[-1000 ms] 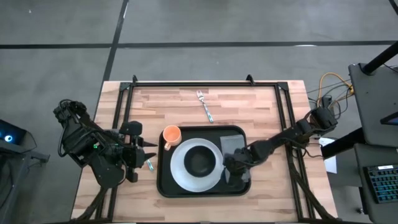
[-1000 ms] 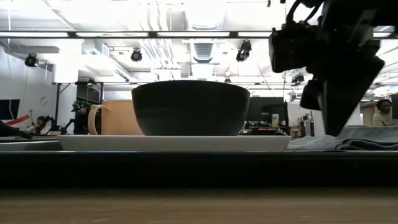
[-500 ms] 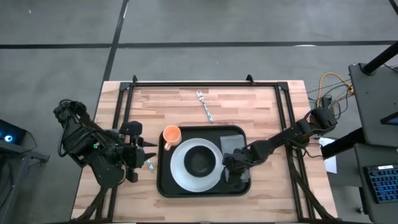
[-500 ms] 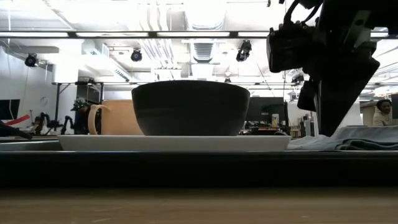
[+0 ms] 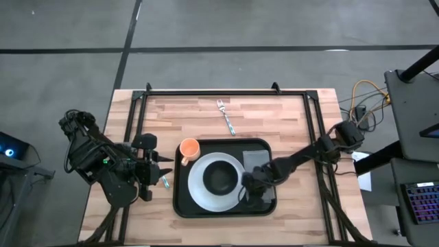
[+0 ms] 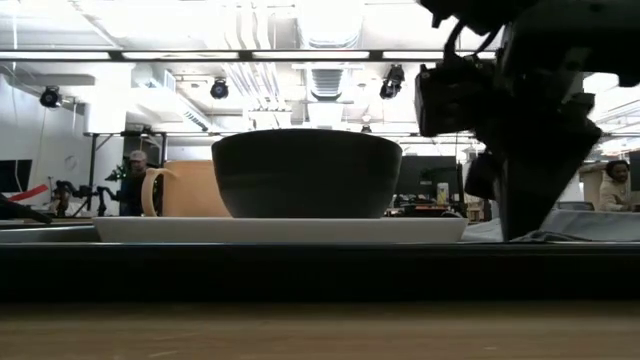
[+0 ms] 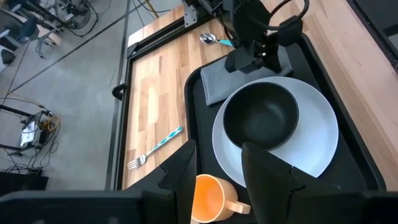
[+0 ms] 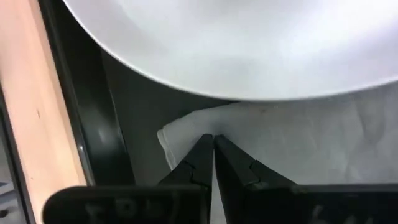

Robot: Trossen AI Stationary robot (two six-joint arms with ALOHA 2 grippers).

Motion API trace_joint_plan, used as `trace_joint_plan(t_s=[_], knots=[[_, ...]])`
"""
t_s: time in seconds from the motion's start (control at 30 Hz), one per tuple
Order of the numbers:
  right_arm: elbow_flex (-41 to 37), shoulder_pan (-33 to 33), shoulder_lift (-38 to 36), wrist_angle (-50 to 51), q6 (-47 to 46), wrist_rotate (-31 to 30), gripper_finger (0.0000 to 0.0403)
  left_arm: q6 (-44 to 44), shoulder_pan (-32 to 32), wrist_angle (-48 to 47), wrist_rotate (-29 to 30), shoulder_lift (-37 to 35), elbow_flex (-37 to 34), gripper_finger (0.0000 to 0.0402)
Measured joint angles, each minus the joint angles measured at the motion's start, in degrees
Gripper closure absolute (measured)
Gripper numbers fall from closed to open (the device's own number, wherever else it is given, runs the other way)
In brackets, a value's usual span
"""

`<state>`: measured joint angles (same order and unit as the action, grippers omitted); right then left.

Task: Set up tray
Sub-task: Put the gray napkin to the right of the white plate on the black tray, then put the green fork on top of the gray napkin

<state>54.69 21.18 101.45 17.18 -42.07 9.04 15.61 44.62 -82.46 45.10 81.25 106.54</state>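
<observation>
The black tray [image 5: 180,199] lies mid-table. On it stands a white plate [image 5: 197,189] with a black bowl [image 5: 221,177] in it. An orange cup [image 5: 189,149] stands in the tray's far left corner. A grey folded napkin [image 5: 256,160] lies flat to the right of the plate. My right gripper [image 5: 248,190] is shut, fingertips down on the napkin's near end beside the plate rim; it also shows in the low view [image 6: 520,232]. My left gripper [image 5: 163,171] hangs open, high above the table left of the tray, with nothing between its fingers [image 7: 186,171]. My right gripper sets its shut fingertips [image 8: 202,149] on the napkin's top, close to its near left corner [image 8: 171,140] by the plate's rim. It comes from above, slanting down from the table's right. The napkin lies flat on the tray. Whether any cloth sits between the tips cannot be told.
A teal-handled fork [image 5: 226,116] lies on the wood beyond the tray. A teal-handled spoon [image 7: 214,40] lies past the tray's right side, behind the right arm. A small teal piece [image 5: 165,181] shows by the left gripper. Black frame rails [image 5: 226,92] border the table.
My right gripper, staying shut, has sunk and gone a little toward the table's near left, along the napkin, down onto its near end. The napkin, plate, bowl and cup have kept their places.
</observation>
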Motion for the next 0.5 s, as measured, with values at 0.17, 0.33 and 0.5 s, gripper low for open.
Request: trace_joint_plan(t_s=[0.17, 0.33, 0.5], knots=[[1.2, -0.9, 0.2, 0.0, 1.5, 0.0, 0.0394, 0.2, 0.0, 0.0, 0.0, 0.0, 0.0, 0.0291], [3.2, -0.9, -0.6, 5.9, 3.4, 0.5, 0.0394, 1.2, 0.0, 0.0, 0.0, 0.0, 0.0, 0.0291], [12.7, -2.6, -4.0, 27.0, 7.5, -6.9, 0.0394, 1.9, 0.0, 0.0, 0.6, 0.0, 0.0, 0.0291]])
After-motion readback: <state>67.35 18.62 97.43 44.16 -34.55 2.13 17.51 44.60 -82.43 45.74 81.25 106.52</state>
